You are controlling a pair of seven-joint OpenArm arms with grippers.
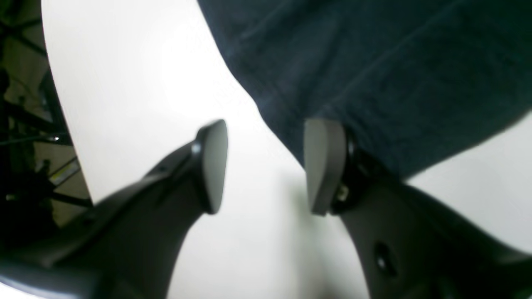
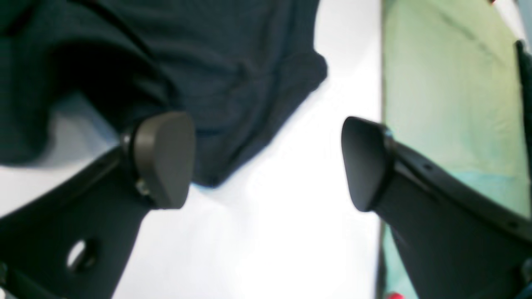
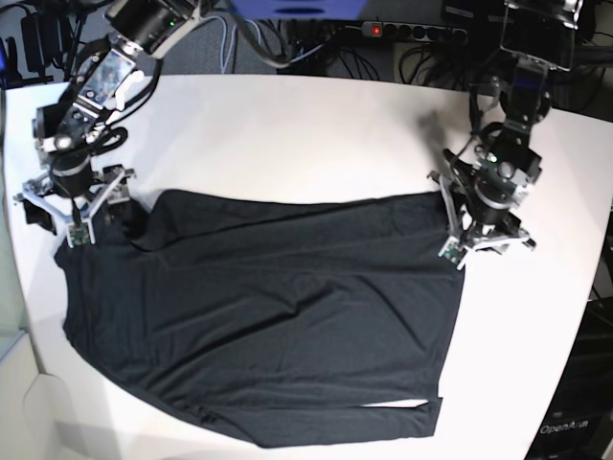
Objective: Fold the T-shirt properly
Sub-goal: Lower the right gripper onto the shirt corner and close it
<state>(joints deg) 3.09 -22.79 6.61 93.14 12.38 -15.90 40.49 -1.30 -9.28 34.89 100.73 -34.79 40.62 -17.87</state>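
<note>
T-shirt (image 3: 278,316): charcoal-black, thin, lightly wrinkled, plain; lay spread flat across the middle and near part of the white worktop (image 3: 287,134), appearing doubled over, its upper edge running from one arm to the other. A small white gap showed at its lower hem.

Left end effector (image 1: 266,166): stood at the shirt's upper corner, on the right side of the base view. Its jaws were spread apart with bare worktop between them; nothing pinched. One pad (image 1: 322,166) sat at the cloth's edge, the other (image 1: 214,166) over bare white surface.

Right end effector (image 2: 266,162): stood at the opposite upper corner, near the worktop's edge. Its jaws were spread wide, empty. One pad (image 2: 164,158) stood over the fabric, the other (image 2: 363,162) by the worktop's rim, beside pale green flooring (image 2: 449,104).
</note>
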